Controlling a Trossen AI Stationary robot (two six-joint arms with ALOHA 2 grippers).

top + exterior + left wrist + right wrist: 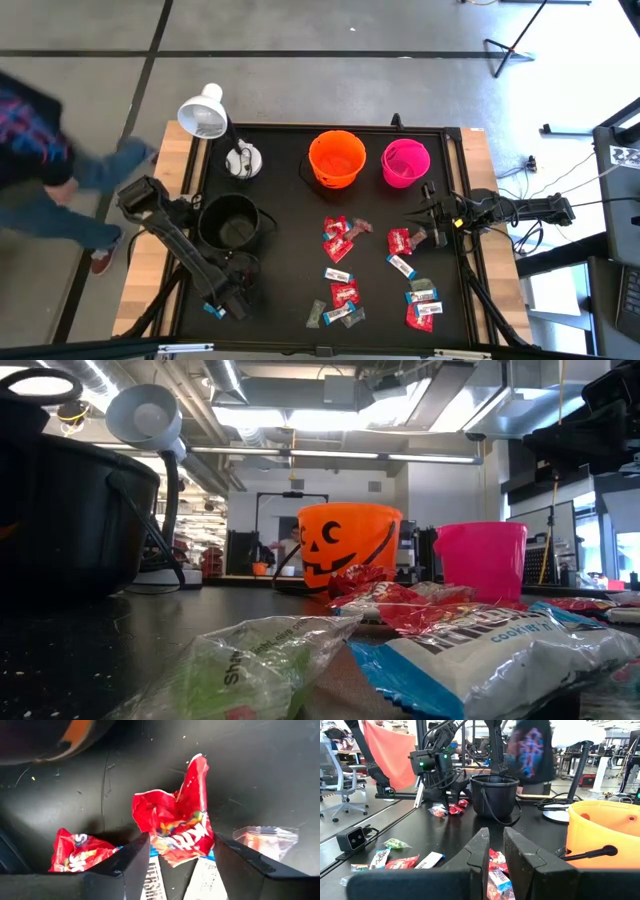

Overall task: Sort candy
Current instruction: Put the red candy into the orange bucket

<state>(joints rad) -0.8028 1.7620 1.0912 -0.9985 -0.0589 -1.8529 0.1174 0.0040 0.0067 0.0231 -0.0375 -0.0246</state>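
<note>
The high view looks straight down on the whole counter. The low view sits at counter level, candy close against its lens, facing the orange bucket and the room behind. The left wrist view looks steeply down, very near a red wrapper ahead of the left end effector. The right wrist view looks level past the right end effector toward the black bucket, which the high view shares

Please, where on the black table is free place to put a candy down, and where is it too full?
Bare mat lies between the black bucket and the orange bucket, and below the black bucket toward the middle. Crowded: the candy spread from centre to the right edge.
</note>
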